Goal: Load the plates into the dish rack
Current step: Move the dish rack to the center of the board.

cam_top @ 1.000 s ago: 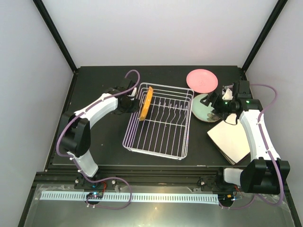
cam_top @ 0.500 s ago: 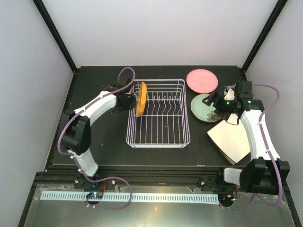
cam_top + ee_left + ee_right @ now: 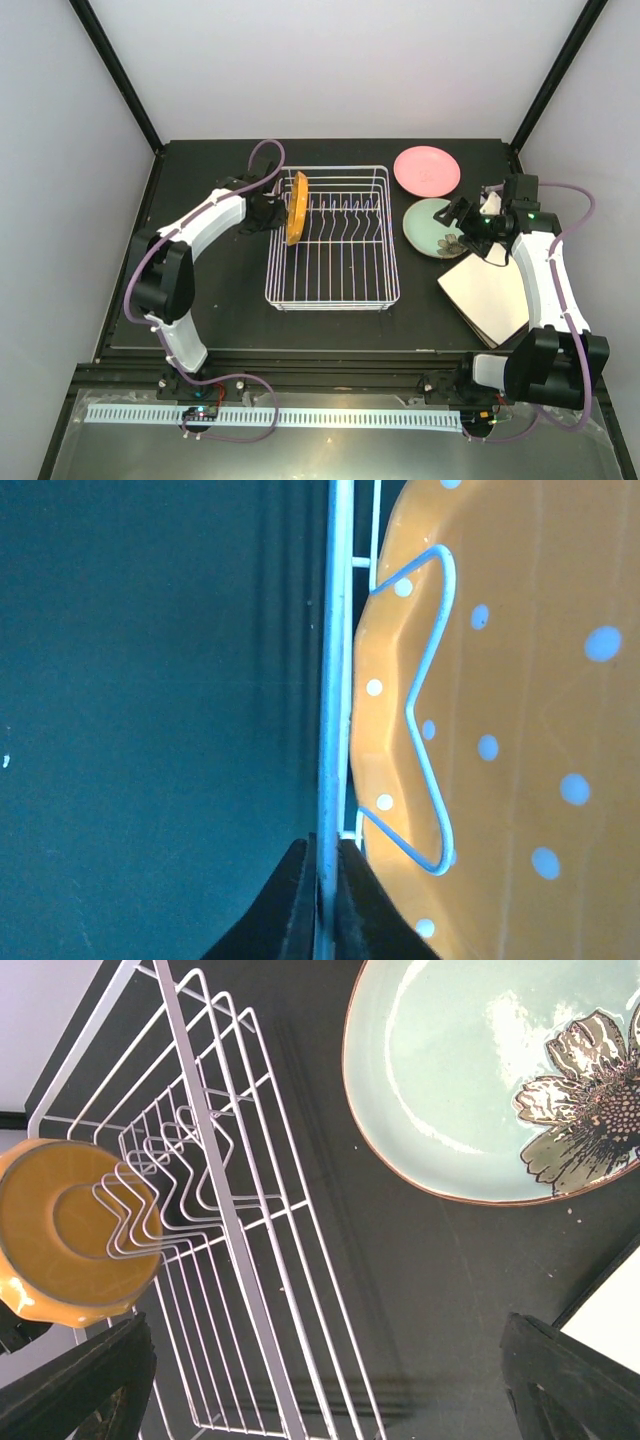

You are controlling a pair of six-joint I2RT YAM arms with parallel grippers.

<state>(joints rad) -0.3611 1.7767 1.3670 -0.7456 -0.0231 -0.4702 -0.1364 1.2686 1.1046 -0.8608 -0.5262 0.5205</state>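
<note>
At rack (image 3: 332, 680) rim, left hand (image 3: 320, 875) apparently clamped

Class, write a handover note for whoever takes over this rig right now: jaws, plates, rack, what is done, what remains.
Left gripper: jaws shut on the left rim wire of the dish rack.
Right gripper: jaws open, above the green plate, holding nothing.
Done: the orange plate stands on edge at the rack's left end.
Left to do: the green plate, the pink plate and the pale square plate lie on the table to the right of the rack.
</note>
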